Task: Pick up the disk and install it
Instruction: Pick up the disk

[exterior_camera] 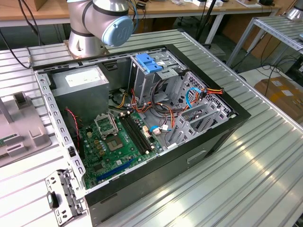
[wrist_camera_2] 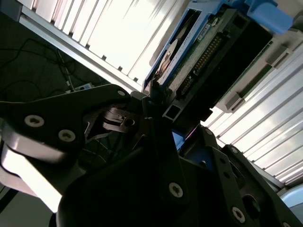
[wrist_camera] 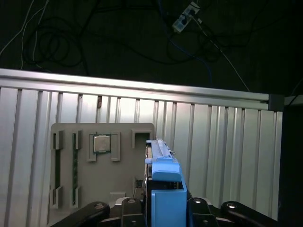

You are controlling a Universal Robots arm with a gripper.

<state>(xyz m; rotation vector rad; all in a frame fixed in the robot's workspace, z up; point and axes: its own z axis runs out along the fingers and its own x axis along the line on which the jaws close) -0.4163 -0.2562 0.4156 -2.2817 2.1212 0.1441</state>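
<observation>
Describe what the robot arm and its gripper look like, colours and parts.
The arm is silver-grey, with rounded metal joint housings, one closed by a round light-blue cap, on a flat metal base plate. In both wrist views the gripper is matte black, built of flat angular linkage bars pinned with silver screw heads.

No legible text or labels

The robot arm (exterior_camera: 102, 21) is standing on its base (exterior_camera: 75, 46). Its gripper (wrist_camera: 164, 208) is pinching the disk (wrist_camera: 163, 170) between two black fingers (wrist_camera: 131, 210), one on each side, the disk jutting past the fingertips.
</observation>
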